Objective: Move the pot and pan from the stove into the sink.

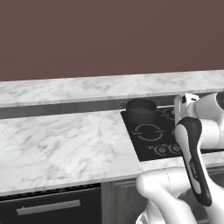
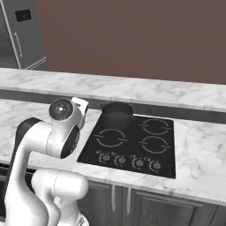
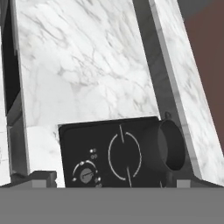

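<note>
Knobs (image 2: 130,160) run along the stove's (image 2: 132,143) front edge, closest to the base. Further back, the pot (image 2: 117,114) sits on the rear-left burner, probably just parked there, with the arm well short of it. The fingers are apart.

Both base cams sit behind arm, left & right, looking fwd/down, sharing flat black glass cooktop (image 1: 151,133) w/ dark grey cylindrical pot (image 2: 117,114). Hand cam rolled sideways, closer, sees same cooktop corner.
</note>
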You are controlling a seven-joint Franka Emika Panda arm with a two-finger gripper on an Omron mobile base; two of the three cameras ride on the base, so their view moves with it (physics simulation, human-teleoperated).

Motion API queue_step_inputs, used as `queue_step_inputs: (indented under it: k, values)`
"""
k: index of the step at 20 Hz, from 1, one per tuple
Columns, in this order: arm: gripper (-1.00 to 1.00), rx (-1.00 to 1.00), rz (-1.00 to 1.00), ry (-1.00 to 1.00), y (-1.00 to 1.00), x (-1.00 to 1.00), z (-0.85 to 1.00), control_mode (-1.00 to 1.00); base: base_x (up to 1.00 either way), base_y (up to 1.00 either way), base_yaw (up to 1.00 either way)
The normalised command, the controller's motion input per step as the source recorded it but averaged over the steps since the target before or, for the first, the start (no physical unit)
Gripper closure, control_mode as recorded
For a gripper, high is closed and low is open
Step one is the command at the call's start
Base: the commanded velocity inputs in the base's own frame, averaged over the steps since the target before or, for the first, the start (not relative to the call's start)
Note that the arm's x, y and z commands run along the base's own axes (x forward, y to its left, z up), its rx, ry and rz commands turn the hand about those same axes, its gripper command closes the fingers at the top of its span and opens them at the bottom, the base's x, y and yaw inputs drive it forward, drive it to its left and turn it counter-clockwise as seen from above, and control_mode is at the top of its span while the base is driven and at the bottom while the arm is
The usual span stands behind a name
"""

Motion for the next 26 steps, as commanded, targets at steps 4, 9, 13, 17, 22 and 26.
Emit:
queue_step_inputs:
  k: [4, 9, 13, 17, 22, 26]
  values:
    - [-1.0, 0.0, 0.0, 0.0, 0.0, 0.0, 0.0, 1.0, 0.0, -0.48, 0.01]
    - [-1.0, 0.0, 0.0, 0.0, 0.0, 0.0, 0.0, 1.0, 0.0, -0.47, 0.03]
    - [-1.0, 0.0, 0.0, 0.0, 0.0, 0.0, 0.0, 1.0, 0.0, -0.09, 0.01]
    - [-1.0, 0.0, 0.0, 0.0, 0.0, 0.0, 0.0, 1.0, 0.22, 0.0, 0.0]
    - [-1.0, 0.0, 0.0, 0.0, 0.0, 0.0, 0.0, 1.0, 0.46, 0.0, 0.0]
    - [-1.0, 0.0, 0.0, 0.0, 0.0, 0.0, 0.0, 1.0, 0.42, 0.0, 0.0]
